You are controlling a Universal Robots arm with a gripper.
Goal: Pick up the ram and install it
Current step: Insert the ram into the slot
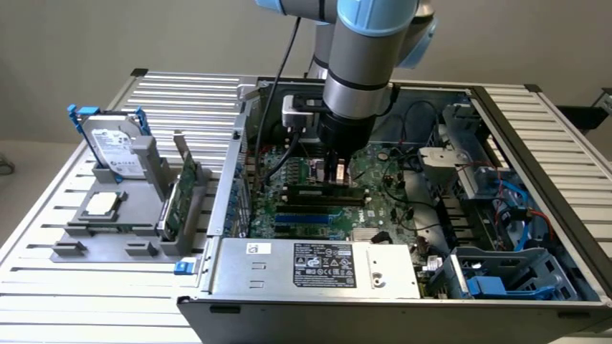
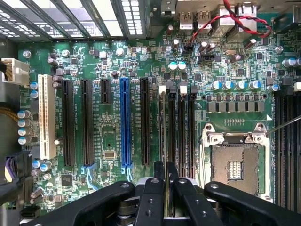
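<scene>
My gripper (image 1: 335, 178) reaches down into the open computer case (image 1: 535, 143), just above the black memory slots (image 1: 325, 193) of the motherboard. In the wrist view the black fingers (image 2: 154, 197) stand close together, shut on the ram (image 2: 165, 136). The ram shows edge-on as a thin pale strip running along the outermost black memory slot (image 2: 184, 127). From these views I cannot tell whether its lower edge sits in the slot or just above it.
The CPU socket (image 2: 235, 162) lies close beside the memory slots, and a blue expansion slot (image 2: 124, 122) and black ones lie on the other side. Outside the case, at the exterior view's left, a grey fixture (image 1: 105, 236) holds a hard drive (image 1: 115, 147) and a green expansion card (image 1: 186, 190).
</scene>
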